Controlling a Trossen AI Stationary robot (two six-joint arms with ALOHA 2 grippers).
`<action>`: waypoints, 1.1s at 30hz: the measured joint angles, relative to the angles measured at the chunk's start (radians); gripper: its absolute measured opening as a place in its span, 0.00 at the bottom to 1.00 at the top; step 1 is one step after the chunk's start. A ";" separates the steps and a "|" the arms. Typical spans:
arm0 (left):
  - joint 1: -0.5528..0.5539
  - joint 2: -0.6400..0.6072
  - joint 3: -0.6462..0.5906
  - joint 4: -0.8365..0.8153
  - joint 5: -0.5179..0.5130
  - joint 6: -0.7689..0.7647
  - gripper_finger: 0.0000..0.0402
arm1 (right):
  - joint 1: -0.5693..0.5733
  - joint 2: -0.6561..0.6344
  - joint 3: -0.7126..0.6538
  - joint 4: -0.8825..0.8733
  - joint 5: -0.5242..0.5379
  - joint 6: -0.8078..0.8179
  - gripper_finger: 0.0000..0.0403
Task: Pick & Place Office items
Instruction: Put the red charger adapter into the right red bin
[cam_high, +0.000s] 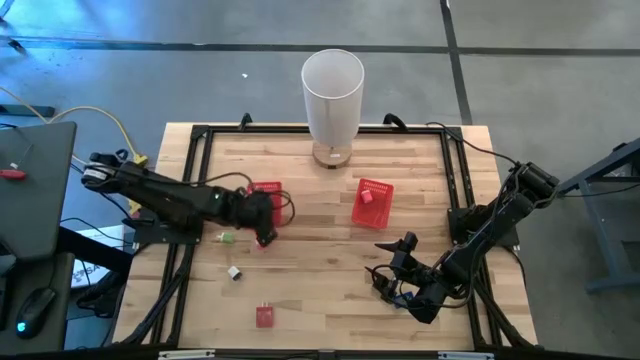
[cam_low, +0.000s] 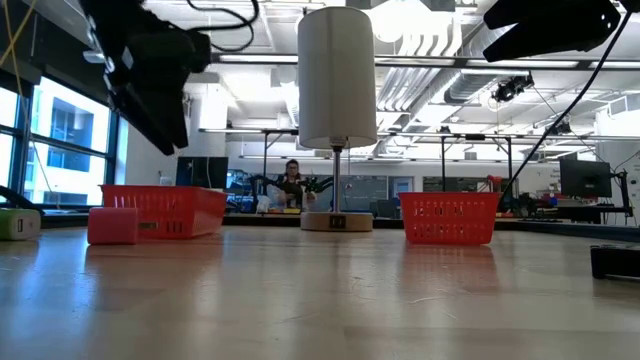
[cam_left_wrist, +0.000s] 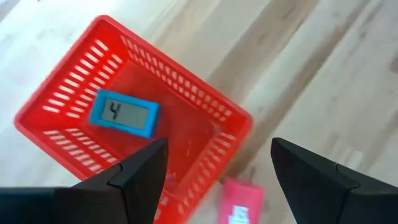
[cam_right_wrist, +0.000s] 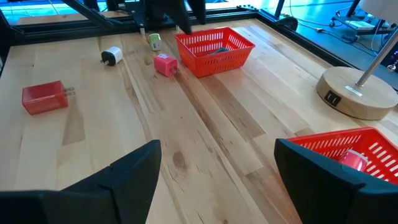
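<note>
A blue timer (cam_left_wrist: 122, 112) already lay in the left red basket (cam_left_wrist: 56, 102), and a pink item (cam_left_wrist: 240, 201) sat on the counter (cam_high: 320, 290) just beside it, likely next. The left claw (cam_left_wrist: 214, 171) hung over them, fingers apart and empty. The right claw (cam_right_wrist: 214, 171), also apart and empty, waited near the right basket (cam_right_wrist: 354, 152); a red charger (cam_right_wrist: 43, 98) lay well off.

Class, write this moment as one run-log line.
left hand: open above left basket | blue item: in basket | pink item: beside basket | right hand: open, empty
</note>
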 joint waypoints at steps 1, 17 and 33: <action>-0.019 0.000 0.000 0.000 -0.008 -0.022 0.69 | 0.000 0.000 0.000 0.000 0.000 0.000 0.75; -0.269 0.000 0.000 0.000 -0.133 -0.380 0.69 | 0.000 0.000 0.000 -0.009 -0.022 0.000 0.75; -0.526 0.067 0.000 0.013 -0.152 -0.786 0.69 | 0.009 0.017 0.000 0.032 -0.078 0.009 0.75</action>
